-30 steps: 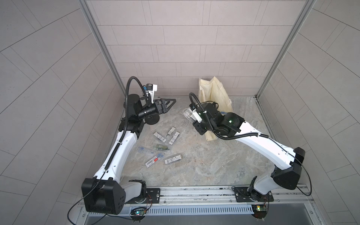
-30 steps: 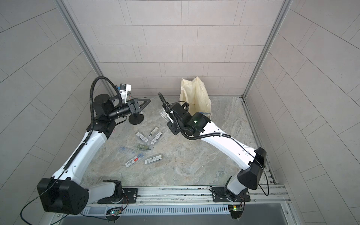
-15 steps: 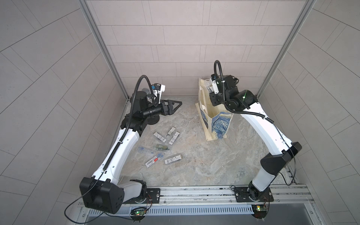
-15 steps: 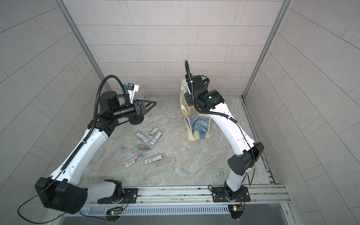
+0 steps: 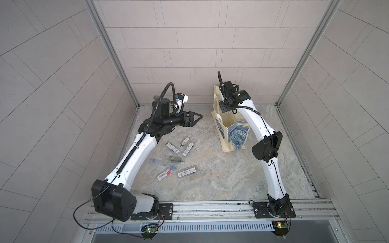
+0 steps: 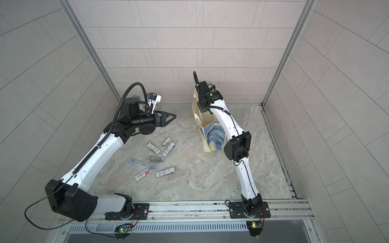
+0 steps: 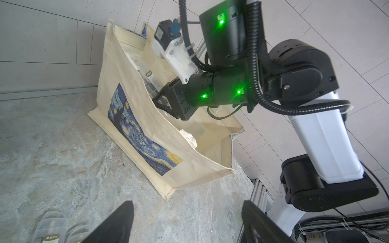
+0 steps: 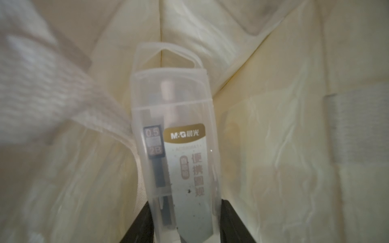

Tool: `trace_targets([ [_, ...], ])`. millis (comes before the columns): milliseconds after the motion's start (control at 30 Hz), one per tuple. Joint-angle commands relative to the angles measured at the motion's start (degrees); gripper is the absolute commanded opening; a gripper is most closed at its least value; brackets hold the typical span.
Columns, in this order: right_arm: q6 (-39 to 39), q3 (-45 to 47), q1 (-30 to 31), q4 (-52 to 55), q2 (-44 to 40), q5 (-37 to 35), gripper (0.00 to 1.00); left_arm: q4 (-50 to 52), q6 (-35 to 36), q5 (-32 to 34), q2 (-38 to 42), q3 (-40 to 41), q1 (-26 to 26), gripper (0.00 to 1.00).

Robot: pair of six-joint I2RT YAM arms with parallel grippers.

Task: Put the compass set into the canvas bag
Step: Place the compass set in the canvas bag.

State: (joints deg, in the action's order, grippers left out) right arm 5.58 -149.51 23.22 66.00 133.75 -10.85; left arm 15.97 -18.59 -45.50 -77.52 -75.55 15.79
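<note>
The canvas bag (image 5: pixel 237 134) (image 6: pixel 212 136) stands open near the back wall, its blue swirl print facing front. My right gripper (image 8: pixel 185 204) is down inside its mouth, shut on a clear plastic compass set (image 8: pixel 174 151), with cream lining all around. In the left wrist view the compass set (image 7: pixel 150 79) shows just inside the canvas bag (image 7: pixel 130 117), ahead of the right gripper's black body. My left gripper (image 5: pixel 196 117) (image 6: pixel 171 117) (image 7: pixel 187 210) hangs open and empty above the table, left of the bag.
Several more clear cases (image 5: pixel 174 155) (image 6: pixel 155 157) lie scattered on the marble table in front of the left arm. The bag's webbing handle (image 8: pixel 52 84) hangs beside the held case. Tiled walls close in the back and sides.
The right arm has carried the case from the middle of the table up over the bag and down into its mouth. The left gripper has shifted a little towards the bag.
</note>
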Motion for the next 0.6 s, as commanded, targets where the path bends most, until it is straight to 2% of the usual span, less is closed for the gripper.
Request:
trace_targets([
  [0,0.4,-2.4,-0.4,6.6,0.6,-1.3,0.00,0.9,2.2,0.9,-0.9,-1.8,0.0,0.86],
  [267,2.1,5.2,-1.6,5.9,0.7,-0.9,0.00,1.5,3.3,1.1,-1.8,-1.4,0.0,0.85],
  [567,3.1,8.2,-3.6,5.1,2.6,0.1,0.00,1.8,4.1,1.2,-1.7,-0.9,0.1,0.85],
])
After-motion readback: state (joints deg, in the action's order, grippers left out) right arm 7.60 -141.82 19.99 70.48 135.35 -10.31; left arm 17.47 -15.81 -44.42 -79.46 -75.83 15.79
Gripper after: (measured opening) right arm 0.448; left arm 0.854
